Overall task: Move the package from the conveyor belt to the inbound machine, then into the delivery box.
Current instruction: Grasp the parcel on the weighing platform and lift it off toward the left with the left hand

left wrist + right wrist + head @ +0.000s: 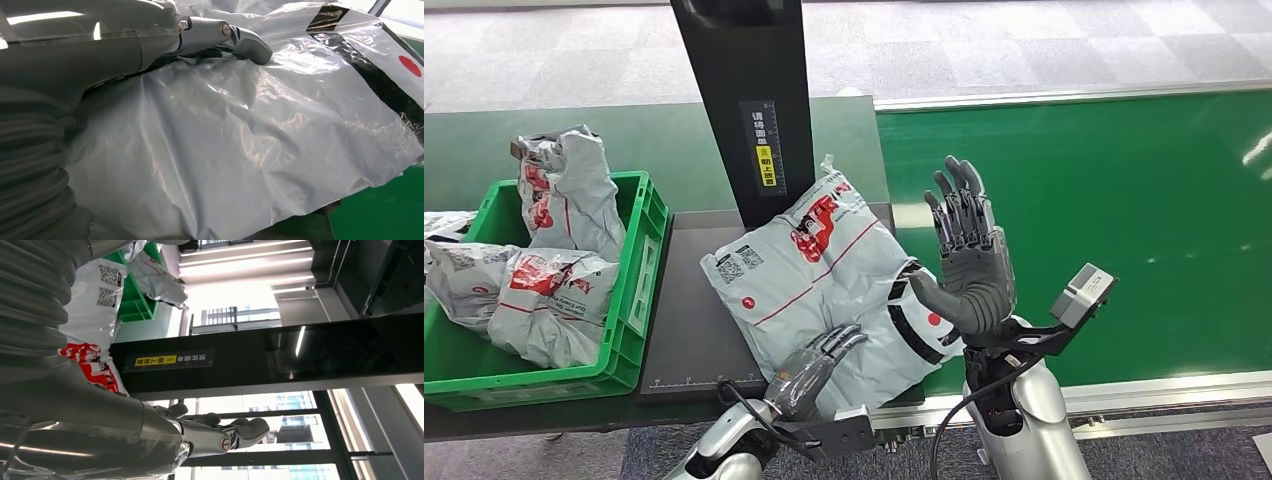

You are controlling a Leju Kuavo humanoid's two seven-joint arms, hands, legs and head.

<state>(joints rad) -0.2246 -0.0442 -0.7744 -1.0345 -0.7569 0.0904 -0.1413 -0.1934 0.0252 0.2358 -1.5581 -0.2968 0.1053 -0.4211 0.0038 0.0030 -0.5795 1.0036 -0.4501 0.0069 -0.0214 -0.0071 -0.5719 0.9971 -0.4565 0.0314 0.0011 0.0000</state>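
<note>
A grey plastic mailer package [824,275] with red print lies on the dark inbound machine platform [686,330], its right edge hanging over toward the green conveyor belt [1104,230]. My left hand [816,366] lies flat on the package's near edge, fingers stretched out; up close the left hand [100,45] presses on the crinkled package [260,150]. My right hand [964,255] is raised above the package's right side, fingers spread and upright, holding nothing. The right hand [165,427] also appears in the right wrist view, with the package [97,305] behind it.
A green delivery box [629,300] at the left holds several similar grey packages [554,285]. The machine's black upright column [749,100] stands just behind the package. The conveyor belt stretches to the right.
</note>
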